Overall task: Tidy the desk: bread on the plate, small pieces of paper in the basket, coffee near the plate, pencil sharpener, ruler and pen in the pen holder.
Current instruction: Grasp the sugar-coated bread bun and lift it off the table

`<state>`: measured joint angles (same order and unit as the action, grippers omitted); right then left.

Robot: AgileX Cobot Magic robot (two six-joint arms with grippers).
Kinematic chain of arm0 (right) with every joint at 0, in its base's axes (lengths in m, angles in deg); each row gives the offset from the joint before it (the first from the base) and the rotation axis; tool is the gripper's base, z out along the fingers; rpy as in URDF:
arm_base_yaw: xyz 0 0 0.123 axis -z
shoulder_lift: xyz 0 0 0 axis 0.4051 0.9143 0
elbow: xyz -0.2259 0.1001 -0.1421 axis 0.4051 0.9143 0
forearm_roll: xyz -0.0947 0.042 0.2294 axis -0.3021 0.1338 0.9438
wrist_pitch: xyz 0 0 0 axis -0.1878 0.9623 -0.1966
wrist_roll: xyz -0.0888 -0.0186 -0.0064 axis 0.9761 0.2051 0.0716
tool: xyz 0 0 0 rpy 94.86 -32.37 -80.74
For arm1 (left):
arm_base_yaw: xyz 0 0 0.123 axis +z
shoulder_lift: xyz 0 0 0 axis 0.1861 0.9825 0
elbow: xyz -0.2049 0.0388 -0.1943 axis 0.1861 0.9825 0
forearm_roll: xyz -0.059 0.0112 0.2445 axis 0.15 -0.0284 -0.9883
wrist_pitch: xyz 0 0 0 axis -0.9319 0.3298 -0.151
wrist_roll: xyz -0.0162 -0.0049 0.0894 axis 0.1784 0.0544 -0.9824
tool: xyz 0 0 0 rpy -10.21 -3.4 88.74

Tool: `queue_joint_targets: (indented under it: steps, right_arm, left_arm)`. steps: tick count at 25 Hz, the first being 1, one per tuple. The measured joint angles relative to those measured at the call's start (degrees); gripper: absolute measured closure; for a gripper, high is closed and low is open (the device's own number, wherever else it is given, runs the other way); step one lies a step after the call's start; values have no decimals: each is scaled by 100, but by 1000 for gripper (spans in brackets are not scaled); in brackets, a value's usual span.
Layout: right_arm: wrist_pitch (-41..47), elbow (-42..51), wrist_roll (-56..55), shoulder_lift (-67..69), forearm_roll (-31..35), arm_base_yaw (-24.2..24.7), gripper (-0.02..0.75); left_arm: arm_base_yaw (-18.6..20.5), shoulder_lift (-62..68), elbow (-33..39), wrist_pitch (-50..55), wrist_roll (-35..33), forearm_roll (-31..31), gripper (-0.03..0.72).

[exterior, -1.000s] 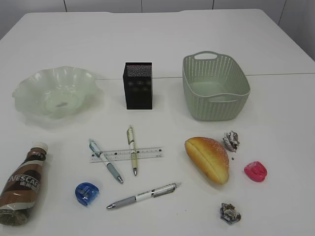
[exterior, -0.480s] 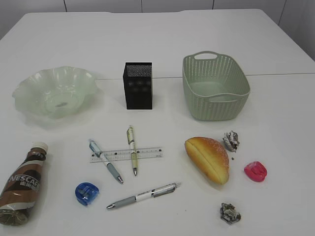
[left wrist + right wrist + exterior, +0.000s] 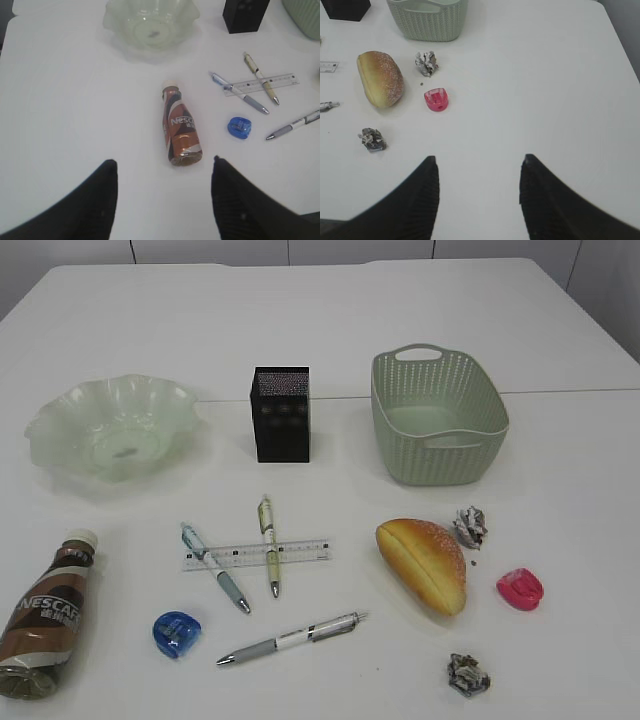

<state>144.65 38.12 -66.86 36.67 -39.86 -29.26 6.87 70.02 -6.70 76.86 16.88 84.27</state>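
Both grippers hang above the table with nothing between their jaws: the left gripper [image 3: 162,200] spread apart over the lying coffee [image 3: 180,131], the right gripper [image 3: 479,197] likewise apart over bare table [image 3: 545,75]. Only their dark fingers show, cut off by the frame's lower edge. The bread [image 3: 422,564] lies between the ruler [image 3: 256,554] and a pink sharpener [image 3: 520,588]. The basket [image 3: 427,20] is cropped at the top of the right wrist view

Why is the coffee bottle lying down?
It is tipped over: the coffee bottle lies on its side on the table, white cap toward the plate.
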Motion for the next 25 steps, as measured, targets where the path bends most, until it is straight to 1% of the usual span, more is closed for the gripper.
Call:
queue_joint_targets:
  steps: [2, 5, 7, 9, 13, 17, 19, 22, 25]
  right_arm:
    - [0, 0, -37, 0, 0, 0, 354]
    - [0, -39, -61, 44, 27, 0, 354]
    - [21, -161, -69, 341, 208, 0, 353]
    - [21, -314, -73, 820, 532, 0, 353]
    - [21, -833, -110, 2064, 1115, 0, 353]
    - [11, -1570, -163, 3397, 1360, 0, 354]
    - [2, -1962, -262, 4147, 1611, 0, 351]
    - [23, -2641, -300, 5215, 1870, -77, 314]
    - [126, -3252, -324, 6252, 1882, -241, 251]
  left_arm:
    - [0, 171, -51, 42, 56, -35, 244]
    - [0, 493, -79, 56, 327, -87, 243]
    - [0, 780, -79, 56, 458, -101, 243]
    - [0, 1089, -79, 56, 506, -101, 243]
    - [0, 1817, -79, 56, 525, -102, 243]
    - [0, 2543, -182, 45, 525, -112, 243]
    - [0, 2791, -288, 37, 525, -112, 243]
    - [0, 3037, -394, 12, 525, -112, 243]
    - [0, 3100, -408, 12, 525, -112, 243]
